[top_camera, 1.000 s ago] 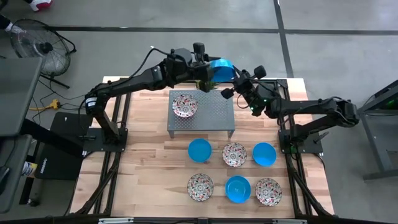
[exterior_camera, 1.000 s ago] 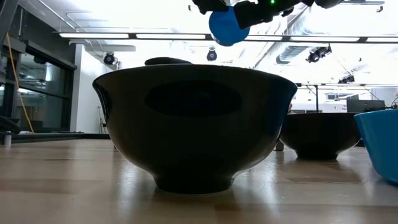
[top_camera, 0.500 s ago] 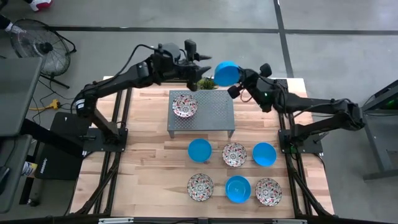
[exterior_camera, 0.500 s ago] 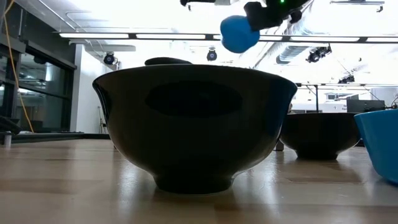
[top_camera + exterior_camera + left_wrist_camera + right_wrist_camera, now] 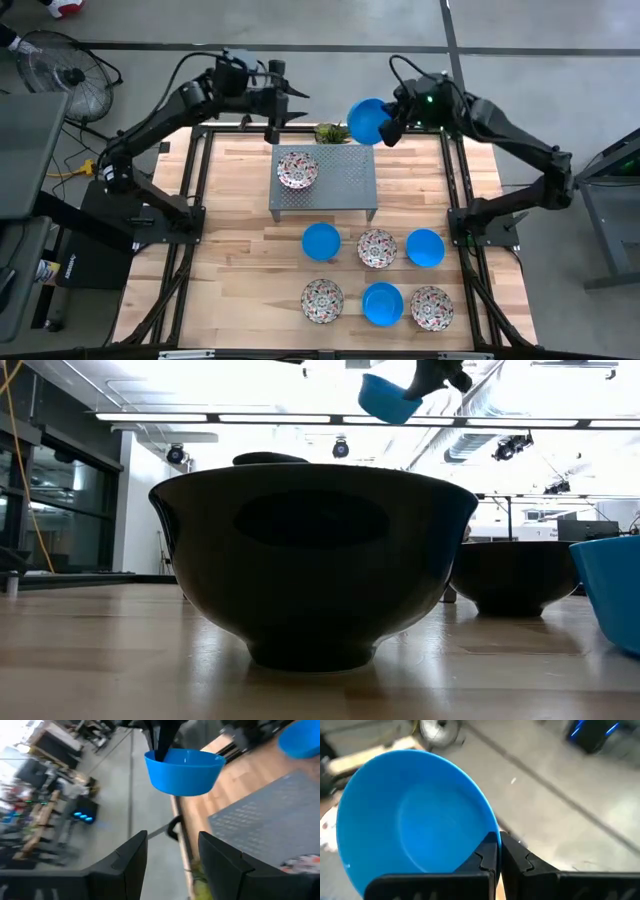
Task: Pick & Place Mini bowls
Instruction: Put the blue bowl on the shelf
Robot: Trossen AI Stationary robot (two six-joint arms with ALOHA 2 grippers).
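Observation:
My right gripper [image 5: 388, 128] [image 5: 499, 847] is shut on a plain blue mini bowl [image 5: 364, 121] [image 5: 415, 835] [image 5: 388, 398], high above the table's far edge. My left gripper [image 5: 292, 100] [image 5: 170, 852] is open and empty, left of that bowl, and faces it [image 5: 184, 769]. One floral bowl [image 5: 298, 170] rests on its base on a grey perforated stand [image 5: 345, 185]. On the table in front of the stand stand three blue bowls [image 5: 321, 241] [image 5: 425, 247] [image 5: 383, 304] and three floral bowls [image 5: 377, 248] [image 5: 323, 300] [image 5: 432, 308]. My right gripper pinches the blue bowl by its rim [image 5: 492, 831], with one finger [image 5: 489, 857] inside the bowl and the other [image 5: 518, 859] outside. The fingers come from the table's right side. The bowl is lifted clear and tilted, its opening turned up and toward the right arm.
A small green plant [image 5: 330, 132] sits at the table's far edge behind the stand. In the low view a dark bowl [image 5: 310, 560] stands close to the camera and hides most of the table. Bare wood lies to the left and right of the stand.
My left gripper has drawn back from the blue bowl toward the table's left. The bowl has stayed in my right gripper, shifted a little toward the right and tipped, so that its side and rim now show in the low view. My right arm has pulled back toward the far edge.

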